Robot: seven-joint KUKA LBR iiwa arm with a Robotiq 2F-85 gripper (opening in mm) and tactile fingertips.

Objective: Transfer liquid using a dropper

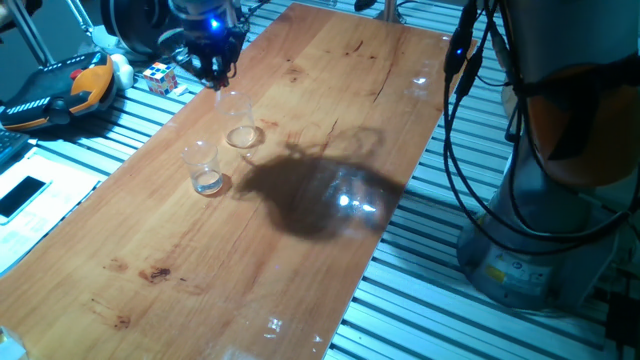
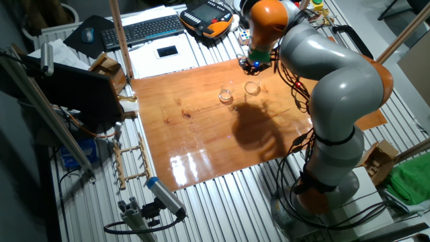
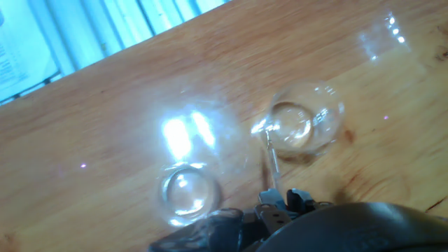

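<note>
- We see the gripper (image 1: 215, 72) hanging above the far end of the wooden table (image 1: 300, 250), over 2 clear glass vessels.
- In the hand view a thin clear tube, the dropper (image 3: 271, 157), runs from the fingers straight toward the rim of the right glass (image 3: 302, 126); long axis points along the fingers, roughly vertical in the scene.
- The gripper looks clamped on the dropper, though the fingers are mostly out of frame; we judge this, not certain.
- The dropper tip sits at the near-left rim of the right glass, not clearly inside it; we cannot tell whether it touches.
- The left glass (image 3: 187, 192) stands just beside, apart from the tip.
- The liquid: some shows in the bottom of the left glass.
- Glass is smooth, round, transparent; the table is glossy with strong glare.
- Next move likely hinges on centring the tip over 1 glass mouth.
</note>
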